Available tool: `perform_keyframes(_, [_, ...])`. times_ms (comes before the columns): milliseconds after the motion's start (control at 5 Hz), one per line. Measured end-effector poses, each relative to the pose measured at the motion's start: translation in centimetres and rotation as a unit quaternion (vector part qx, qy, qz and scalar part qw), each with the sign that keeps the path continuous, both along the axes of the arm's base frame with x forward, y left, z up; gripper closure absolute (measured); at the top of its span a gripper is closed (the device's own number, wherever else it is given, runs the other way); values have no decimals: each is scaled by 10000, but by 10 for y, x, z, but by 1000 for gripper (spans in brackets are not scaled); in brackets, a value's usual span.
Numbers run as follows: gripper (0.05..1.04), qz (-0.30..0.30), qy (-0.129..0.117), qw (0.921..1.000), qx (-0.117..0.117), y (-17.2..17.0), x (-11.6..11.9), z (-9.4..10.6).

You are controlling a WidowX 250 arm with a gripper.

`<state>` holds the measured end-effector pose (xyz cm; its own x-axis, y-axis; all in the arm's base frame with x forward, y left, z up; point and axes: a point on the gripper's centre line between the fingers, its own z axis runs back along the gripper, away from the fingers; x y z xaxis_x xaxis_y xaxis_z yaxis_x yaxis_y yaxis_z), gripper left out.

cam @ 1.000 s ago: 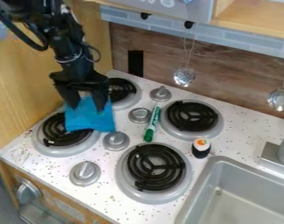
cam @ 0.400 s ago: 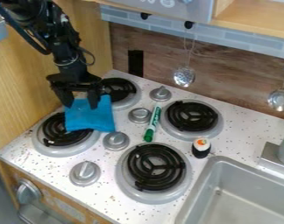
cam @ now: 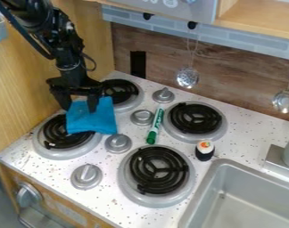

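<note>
And there's the cloth [cam: 91, 120], bright blue, lightly creased, with a fairly straight near edge! It's lying beside the left edge of the counter [cam: 18, 149], towards the back-left corner.

The cloth [cam: 92, 120] lies partly on the leftmost burner [cam: 59, 137], just before the rearmost burner [cam: 119, 91]. To its right, the marker [cam: 154, 127] lies left of the rightmost burner [cam: 196, 118] and behind the front burner [cam: 159, 171]. The toy sushi roll [cam: 204, 150] stands before the rightmost burner, behind the sink [cam: 208, 171], which is right of the front burner.
</note>
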<state>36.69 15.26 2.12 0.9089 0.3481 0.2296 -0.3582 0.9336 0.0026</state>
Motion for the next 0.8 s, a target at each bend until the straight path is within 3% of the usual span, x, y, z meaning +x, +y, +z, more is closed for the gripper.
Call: perform_keyframes(800, [83,155,650,9977,-104,10,9,-37])
